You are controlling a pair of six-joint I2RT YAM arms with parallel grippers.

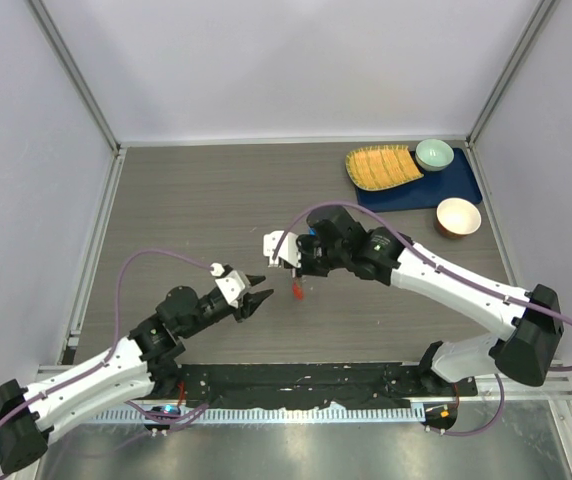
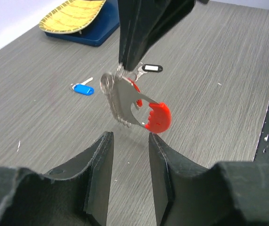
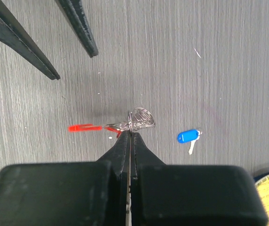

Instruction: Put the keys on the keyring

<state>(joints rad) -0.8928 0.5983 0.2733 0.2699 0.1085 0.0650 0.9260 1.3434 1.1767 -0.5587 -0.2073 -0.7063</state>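
Right gripper point(image 3: 130, 133) clamped on keyring point(image 2: 107, 87), which hangs above the table point(image 2: 209, 94). Left gripper point(image 2: 129, 137) has jaws apart, empty, just below. Blue key point(image 2: 82, 89) lies loose nearby; left should pinch the held keyring squarely.

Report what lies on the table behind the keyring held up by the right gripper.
From the left wrist view, a black-headed key lies just behind the keyring, its metal end partly hidden by the right gripper. A blue-headed key lies off to the left.
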